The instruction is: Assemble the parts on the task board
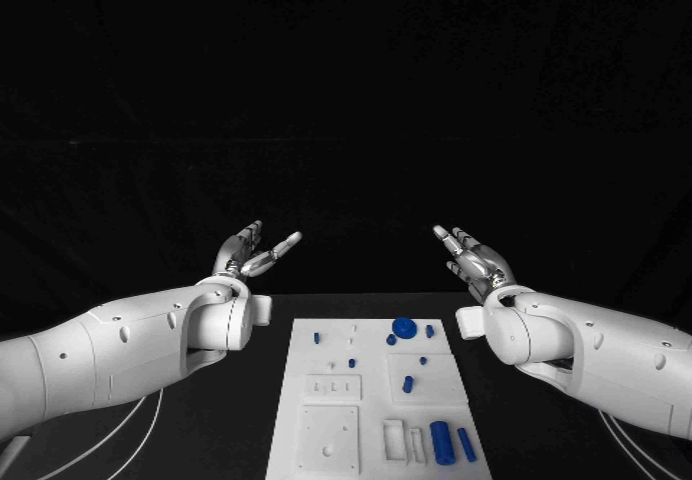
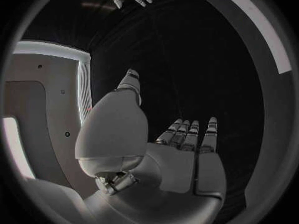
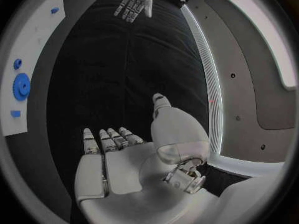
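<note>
Above the black table's (image 1: 216,440) left side, the left hand (image 1: 251,252) is raised on its white arm, silver fingers spread and pointing forward, palm turned inward, holding nothing; this looks like a waiting pose, clear of the work, so that the head camera can see the whole board; the left wrist view shows the same hand (image 2: 187,159) flat and bare, fingers straight and slightly apart; between the two arms, low on the table, lies the white rectangular task board (image 1: 378,400), untouched; on its far part sits a round blue toothed gear (image 1: 404,326), with several small blue pegs (image 1: 391,340) scattered just beside and nearer than it; a short blue cylinder (image 1: 408,383) lies near the middle; at the near right corner a thick blue cylinder (image 1: 441,442) and a thinner blue rod (image 1: 466,444) lie side by side next to white upright blocks (image 1: 394,439); the parts appear loose, so I judge assembly not yet begun; to the right, the right hand (image 1: 473,260) mirrors the left, lifted high, fingers wide and bare; the right wrist view confirms its empty palm (image 3: 118,159); nothing stands between either hand and the board; reaching the gear means coming down past the small pegs beside it, which could be knocked.
</note>
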{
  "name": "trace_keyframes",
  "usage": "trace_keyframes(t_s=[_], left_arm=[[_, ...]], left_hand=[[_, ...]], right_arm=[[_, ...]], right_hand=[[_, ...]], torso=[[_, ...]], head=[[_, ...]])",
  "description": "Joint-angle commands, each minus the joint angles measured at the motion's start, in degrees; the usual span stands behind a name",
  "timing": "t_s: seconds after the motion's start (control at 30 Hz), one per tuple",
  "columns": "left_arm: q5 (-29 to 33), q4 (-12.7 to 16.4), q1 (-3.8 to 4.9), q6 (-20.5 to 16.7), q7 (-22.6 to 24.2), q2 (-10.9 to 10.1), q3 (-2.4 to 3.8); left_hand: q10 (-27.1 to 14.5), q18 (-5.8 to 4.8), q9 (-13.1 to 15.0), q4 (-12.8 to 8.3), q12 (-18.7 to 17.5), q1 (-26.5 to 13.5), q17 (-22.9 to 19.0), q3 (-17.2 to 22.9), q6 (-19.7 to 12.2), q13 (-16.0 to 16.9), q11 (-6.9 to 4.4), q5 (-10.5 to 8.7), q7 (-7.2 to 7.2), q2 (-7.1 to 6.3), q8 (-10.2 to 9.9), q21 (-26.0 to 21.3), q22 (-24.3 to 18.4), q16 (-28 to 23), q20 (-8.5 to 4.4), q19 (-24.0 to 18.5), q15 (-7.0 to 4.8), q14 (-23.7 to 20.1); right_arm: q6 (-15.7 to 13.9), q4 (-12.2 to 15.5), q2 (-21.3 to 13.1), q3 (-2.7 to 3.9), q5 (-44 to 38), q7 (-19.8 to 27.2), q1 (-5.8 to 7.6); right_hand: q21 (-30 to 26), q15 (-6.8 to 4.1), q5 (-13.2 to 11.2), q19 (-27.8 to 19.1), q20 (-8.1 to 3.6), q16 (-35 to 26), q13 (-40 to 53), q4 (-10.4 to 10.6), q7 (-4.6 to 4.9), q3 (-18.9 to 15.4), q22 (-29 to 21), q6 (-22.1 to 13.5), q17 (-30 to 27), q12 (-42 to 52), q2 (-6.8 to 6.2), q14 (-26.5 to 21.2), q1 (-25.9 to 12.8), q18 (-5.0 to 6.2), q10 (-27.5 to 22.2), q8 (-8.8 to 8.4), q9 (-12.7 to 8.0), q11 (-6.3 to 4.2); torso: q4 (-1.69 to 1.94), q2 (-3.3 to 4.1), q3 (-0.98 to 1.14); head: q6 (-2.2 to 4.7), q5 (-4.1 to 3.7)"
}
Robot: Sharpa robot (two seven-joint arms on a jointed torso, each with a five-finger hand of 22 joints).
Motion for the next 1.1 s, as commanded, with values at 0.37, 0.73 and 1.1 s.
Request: trace_keyframes(t_s=[0.37, 0.73, 1.1], left_arm=[[1.5, -1.1, 0.55, 5.3, -1.2, -0.1, -0.08], [-1.7, 0.0, 0.7, 13.9, -3.0, -1.6, -0.09], [-7.3, 4.7, 2.2, 28.7, -3.0, -4.4, -0.01]], left_hand=[[12.4, -0.13, 0.6, -0.2, 0.9, 1.3, 0.8, 4.7, 9.0, 0.8, 3.84, -1.03, 3.7, 5.42, 1.1, 3.5, 1.3, 1.2, 0.62, 6.9, 3.98, 12.5], [49.9, -4.06, 1.9, -15.0, 2.5, 4.1, 2.4, 3.2, 36.8, 2.2, 1.29, -1.08, 2.12, 16.07, 2.3, 16.8, 4.7, 6.0, -8.94, 38.1, -0.26, 53.7], [54.0, -4.63, 2.2, -22.2, 2.4, 9.1, 2.7, 5.7, 43.2, 2.1, -0.4, -1.17, 1.49, 18.58, 2.5, 23.7, 7.3, 4.2, -12.8, 41.5, -3.21, 62.1]], right_arm=[[10.5, -4.0, -0.2, 0.23, -7.8, -5.1, 0.83], [8.7, -6.6, 1.2, 0.27, -24.1, -4.1, 0.82], [18.3, -4.4, 0.9, 1.29, -63.5, -13.6, 1.39]], right_hand=[[3.3, 3.04, -1.3, 7.2, 0.25, 1.2, 1.1, -10.8, 3.73, 3.9, 1.4, 10.7, 1.1, 1.0, -0.39, 9.1, 13.7, -0.22, 10.6, 1.38, 1.1, 2.6], [4.2, -1.08, 0.1, 48.1, -6.46, 2.8, 3.2, -22.9, 2.19, 17.7, 3.3, 53.7, 3.3, 2.9, -3.61, 60.2, 14.5, -1.36, 58.5, 2.79, 3.0, -1.03], [7.3, -7.72, -3.6, 66.0, -13.05, 4.8, 3.4, -22.7, -0.01, 27.7, 4.5, 62.4, 5.5, 3.1, -9.08, 77.1, 12.8, -1.26, 70.6, 3.5, 3.6, -5.55]], torso=[[0.02, 0.02, 0.02], [-0.08, 0.38, -0.29], [1.12, 3.03, 0.02]], head=[[-0.56, 0.31], [-1.01, 0.44], [-1.23, -0.66]])
